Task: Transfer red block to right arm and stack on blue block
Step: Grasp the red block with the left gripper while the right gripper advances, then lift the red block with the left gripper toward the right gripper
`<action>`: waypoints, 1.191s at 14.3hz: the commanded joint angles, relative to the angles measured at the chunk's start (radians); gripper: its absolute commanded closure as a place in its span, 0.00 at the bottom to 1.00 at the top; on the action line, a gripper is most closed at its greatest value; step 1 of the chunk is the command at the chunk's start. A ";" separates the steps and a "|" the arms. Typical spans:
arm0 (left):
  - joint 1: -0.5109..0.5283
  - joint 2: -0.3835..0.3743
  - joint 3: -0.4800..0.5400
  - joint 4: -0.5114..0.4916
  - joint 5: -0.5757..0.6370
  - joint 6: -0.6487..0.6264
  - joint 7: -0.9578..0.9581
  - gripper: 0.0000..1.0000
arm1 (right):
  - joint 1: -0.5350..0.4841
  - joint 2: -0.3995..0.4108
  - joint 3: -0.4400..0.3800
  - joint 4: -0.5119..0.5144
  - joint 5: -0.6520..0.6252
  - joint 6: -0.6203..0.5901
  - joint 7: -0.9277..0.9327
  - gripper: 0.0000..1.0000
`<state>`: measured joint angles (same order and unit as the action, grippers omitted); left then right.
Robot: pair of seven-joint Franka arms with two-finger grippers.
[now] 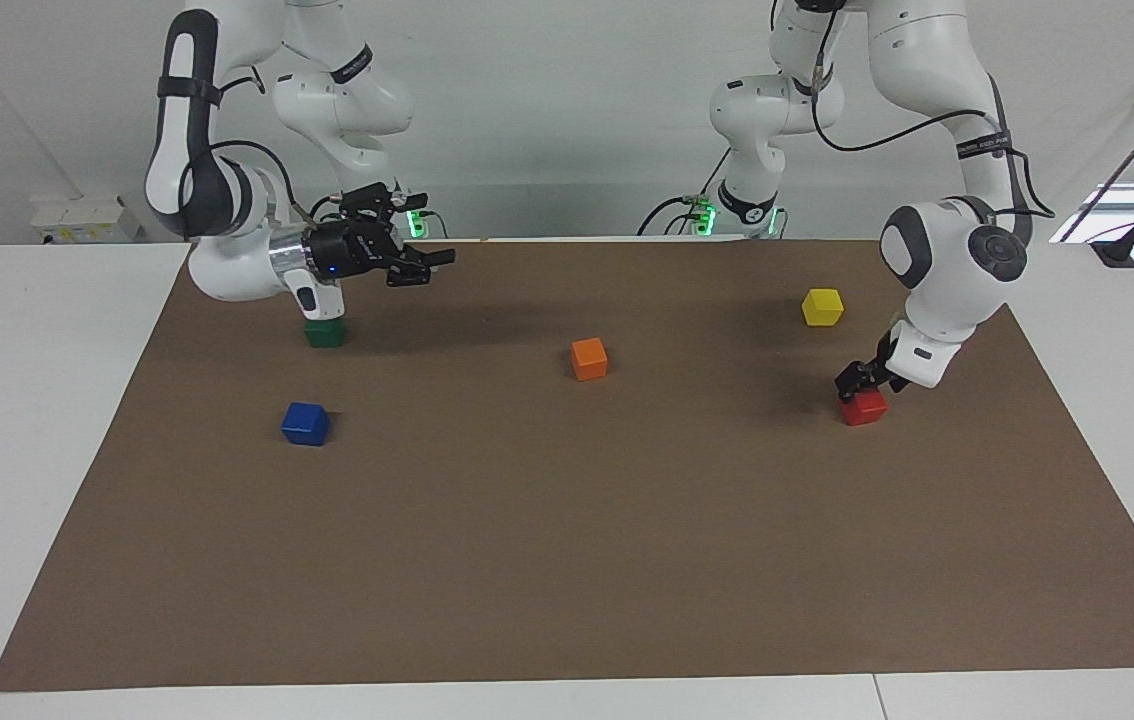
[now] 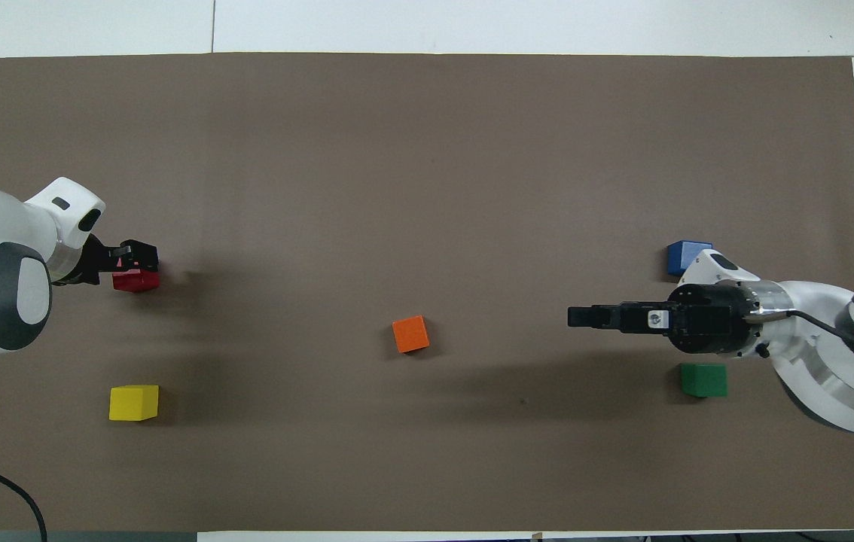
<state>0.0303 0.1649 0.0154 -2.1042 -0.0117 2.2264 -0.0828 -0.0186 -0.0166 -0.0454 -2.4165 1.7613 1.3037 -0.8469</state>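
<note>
Facing view: left gripper (image 1: 859, 385) down on the red block (image 1: 865, 408) at the left arm's end of the mat, fingers straddling it, closure unclear; pickup step, lift still to come. Overhead view: small bright red cube, flat on mat; right gripper (image 2: 579, 317) moving, fingers unreadable, blue block (image 2: 683, 257) beside it.

Five small coloured cubes are counted on one brown mat (image 1: 567, 560), one each of red (image 1: 865, 408), blue (image 1: 305, 424), orange (image 1: 589, 359), yellow (image 1: 822, 307) and dark green (image 1: 324, 333), and two white jointed robot arms are seen, each fitted with one black two-finger gripper.
</note>
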 commanded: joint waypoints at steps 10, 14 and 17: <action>-0.009 0.019 0.006 0.010 -0.010 0.039 -0.008 1.00 | 0.184 0.139 0.002 -0.004 0.299 -0.104 -0.086 0.00; -0.012 0.018 0.006 0.182 -0.086 -0.175 -0.050 1.00 | 0.206 0.141 0.006 0.002 0.316 -0.089 -0.084 0.00; -0.018 0.016 -0.005 0.295 -0.166 -0.295 -0.269 1.00 | 0.238 0.142 0.006 0.005 0.355 -0.063 -0.084 0.00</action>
<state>0.0297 0.1717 0.0091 -1.8944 -0.1298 2.0171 -0.2264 0.1942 0.1197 -0.0443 -2.4190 2.0758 1.2163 -0.9165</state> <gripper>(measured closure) 0.463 0.000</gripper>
